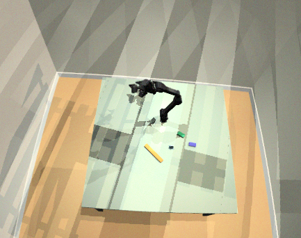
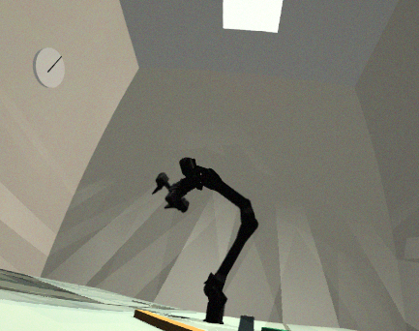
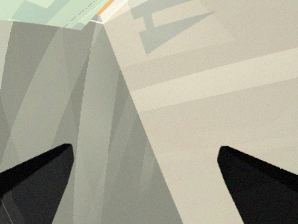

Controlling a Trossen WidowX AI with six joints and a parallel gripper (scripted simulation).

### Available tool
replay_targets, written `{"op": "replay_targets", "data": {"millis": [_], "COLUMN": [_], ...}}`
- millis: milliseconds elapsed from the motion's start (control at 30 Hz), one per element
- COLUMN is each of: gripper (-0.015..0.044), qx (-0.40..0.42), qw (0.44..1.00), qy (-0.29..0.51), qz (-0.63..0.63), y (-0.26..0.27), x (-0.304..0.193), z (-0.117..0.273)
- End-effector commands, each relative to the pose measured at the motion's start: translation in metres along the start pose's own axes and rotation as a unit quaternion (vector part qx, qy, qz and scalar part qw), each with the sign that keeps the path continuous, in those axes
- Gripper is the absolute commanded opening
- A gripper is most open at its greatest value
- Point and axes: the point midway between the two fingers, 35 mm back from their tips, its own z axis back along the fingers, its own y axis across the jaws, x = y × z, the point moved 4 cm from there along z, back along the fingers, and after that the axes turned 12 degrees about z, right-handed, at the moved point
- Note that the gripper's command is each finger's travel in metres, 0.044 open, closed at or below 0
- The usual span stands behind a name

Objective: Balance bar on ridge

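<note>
The yellow-orange bar (image 1: 153, 153) (image 2: 164, 321) lies flat on the table (image 1: 141, 189), slanted, in front of the arm's base. A small dark block (image 1: 171, 147) (image 2: 247, 323) stands just right of the bar, apart from it; it looks like the ridge, but its shape is too small to tell. My gripper (image 1: 136, 90) (image 2: 160, 199) (image 3: 148, 153) is open and empty, raised high above the back left of the table, far from the bar. In the wrist view only wall, floor and a table edge show beyond the fingers.
A green block (image 1: 181, 134) lies behind and right of the small dark block, and a blue-purple block (image 1: 192, 144) lies further right. A dark patch (image 1: 151, 121) shows left of the arm's base; I cannot tell whether it is an object or a shadow.
</note>
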Motion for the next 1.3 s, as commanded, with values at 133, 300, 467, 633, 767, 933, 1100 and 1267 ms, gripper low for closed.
{"op": "replay_targets", "data": {"millis": [133,300,467,633,767,933,1100,1267], "gripper": [0.0315,0.0315,0.0315,0.0315,0.0315,0.0315,0.0315,0.0315], "qx": [-0.025,-0.056,-0.083,-0.105,-0.116,-0.128,-0.138,-0.143], "qw": [0.999,0.996,0.99,0.982,0.976,0.967,0.956,0.942], "qy": [-0.028,-0.069,-0.113,-0.157,-0.185,-0.218,-0.26,-0.304], "qz": [-0.007,-0.016,-0.024,-0.029,-0.017,0.0,-0.002,-0.003], "y": [-0.018,-0.044,-0.069,-0.093,-0.106,-0.121,-0.139,-0.157], "x": [0.013,0.034,0.056,0.08,0.101,0.127,0.152,0.18], "z": [-0.005,-0.01,-0.011,-0.008,-0.003,0.005,0.015,0.028]}}
